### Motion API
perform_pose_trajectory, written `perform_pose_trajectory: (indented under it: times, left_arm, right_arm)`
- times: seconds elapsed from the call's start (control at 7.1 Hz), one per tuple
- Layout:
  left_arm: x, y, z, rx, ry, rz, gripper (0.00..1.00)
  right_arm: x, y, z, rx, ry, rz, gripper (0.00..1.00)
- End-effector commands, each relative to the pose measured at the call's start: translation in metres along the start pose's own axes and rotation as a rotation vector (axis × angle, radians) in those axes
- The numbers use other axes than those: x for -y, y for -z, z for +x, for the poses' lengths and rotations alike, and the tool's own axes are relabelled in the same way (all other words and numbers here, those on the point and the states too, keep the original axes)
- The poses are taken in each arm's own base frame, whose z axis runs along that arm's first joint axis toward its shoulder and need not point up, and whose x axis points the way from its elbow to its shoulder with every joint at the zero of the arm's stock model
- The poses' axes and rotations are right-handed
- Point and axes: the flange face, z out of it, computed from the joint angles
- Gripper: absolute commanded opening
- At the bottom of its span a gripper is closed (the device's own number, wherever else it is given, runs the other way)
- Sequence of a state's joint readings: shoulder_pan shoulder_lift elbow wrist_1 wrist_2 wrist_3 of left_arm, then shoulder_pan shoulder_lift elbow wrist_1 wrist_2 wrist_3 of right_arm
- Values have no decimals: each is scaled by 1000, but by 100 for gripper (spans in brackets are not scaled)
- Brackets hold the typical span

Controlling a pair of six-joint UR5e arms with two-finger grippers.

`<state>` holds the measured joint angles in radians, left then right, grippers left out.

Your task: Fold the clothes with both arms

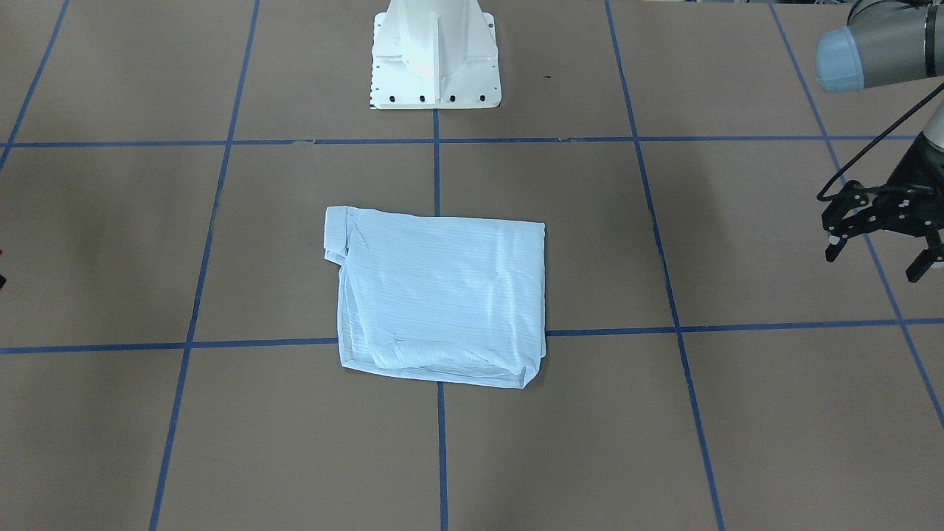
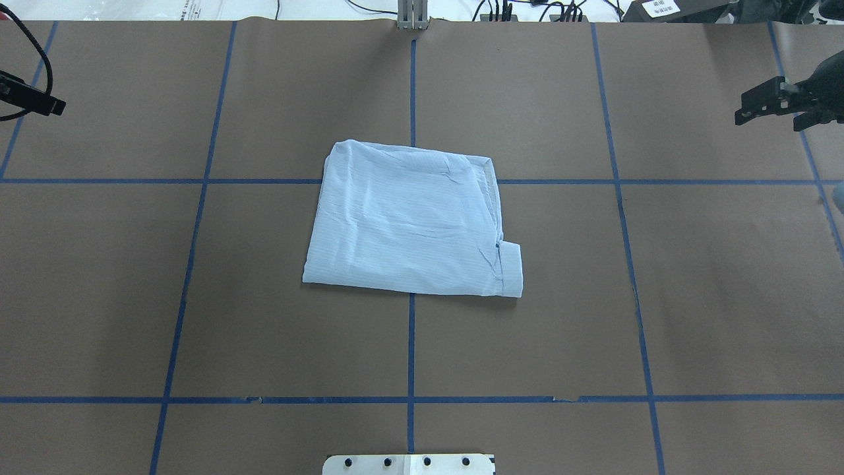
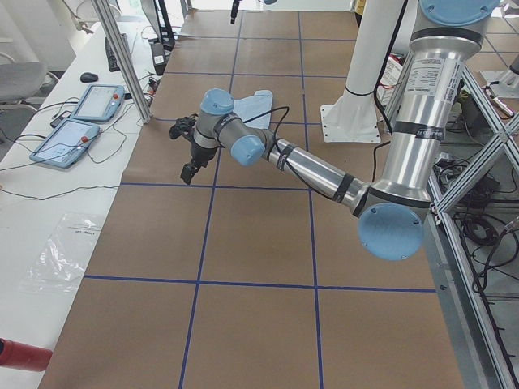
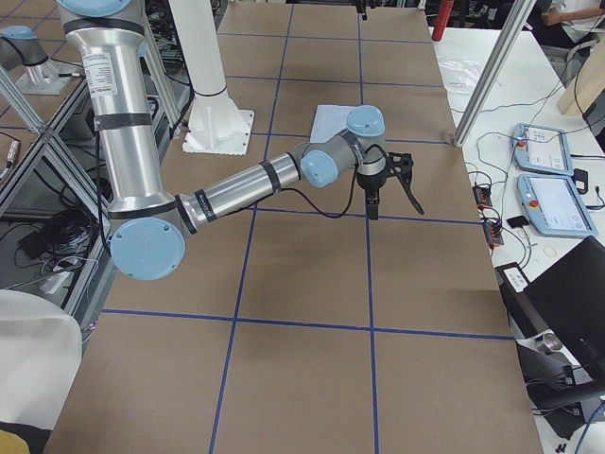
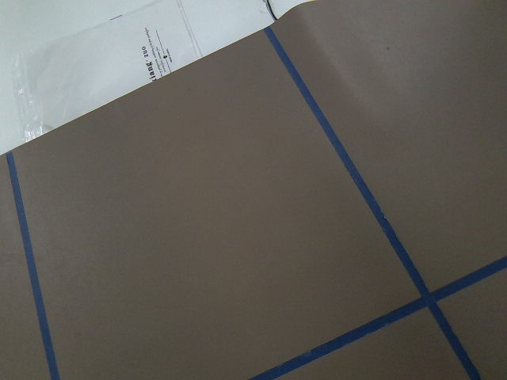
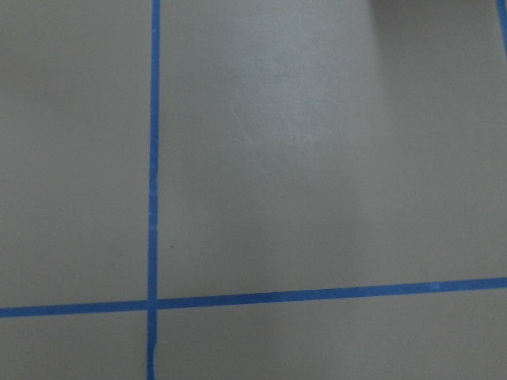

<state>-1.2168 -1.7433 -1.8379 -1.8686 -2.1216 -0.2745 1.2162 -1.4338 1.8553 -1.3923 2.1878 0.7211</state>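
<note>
Dead centre of the table lies the pale blue, finely striped button-up shirt (image 1: 442,295), folded down to a rough rectangle and lying flat. It sits right over a crossing of the tape lines. The side toward the robot's left is one clean fold. The side toward its right shows stacked layers, and a stiff band pokes out at the corner nearest the robot; cuff or collar, I can't tell. There are soft creases across the top and nothing resting on it.

Moving outward, there's bare table on all four sides of the shirt. The silver-grey left arm (image 1: 877,44) hangs well off toward its own end, left jaws spread wide above the surface and holding nothing. The silver-grey right arm (image 4: 236,194) mirrors it at the opposite end, with the right jaws splayed apart and just as empty. The right wrist camera sees only paper and tape; the left also catches the white bench and plastic bag.

The brown paper-covered table (image 2: 725,297) is marked into big squares by blue tape lines (image 2: 411,86). The white pedestal base (image 1: 435,59) stands at the robot's edge. Across from the robot runs a white bench with two blue-cased tablets (image 3: 81,121) and a clear plastic bag (image 3: 65,251).
</note>
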Motion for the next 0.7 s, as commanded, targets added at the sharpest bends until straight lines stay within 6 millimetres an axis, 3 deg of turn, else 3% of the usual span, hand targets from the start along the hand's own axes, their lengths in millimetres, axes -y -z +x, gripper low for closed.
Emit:
perform_pose_trajectory:
  times: [0.0, 0.14, 0.28, 0.42, 0.56]
  left_arm:
    - [-32, 14, -52, -12, 66, -33, 100]
    - [-50, 39, -101, 47, 36, -15, 100]
    - [-71, 41, -154, 86, 17, -65, 100]
    - [-88, 43, -182, 97, 11, -144, 100]
    - [-105, 43, -198, 98, 105, -222, 100]
  right_arm:
    - [-2, 15, 109, -96, 173, -40, 100]
    - [-9, 27, 157, -152, 243, -99, 100]
    - [-31, 39, 208, -160, 249, -127, 100]
    - [-87, 24, 255, -188, 185, -198, 100]
    - [-117, 18, 285, -184, 130, -220, 100]
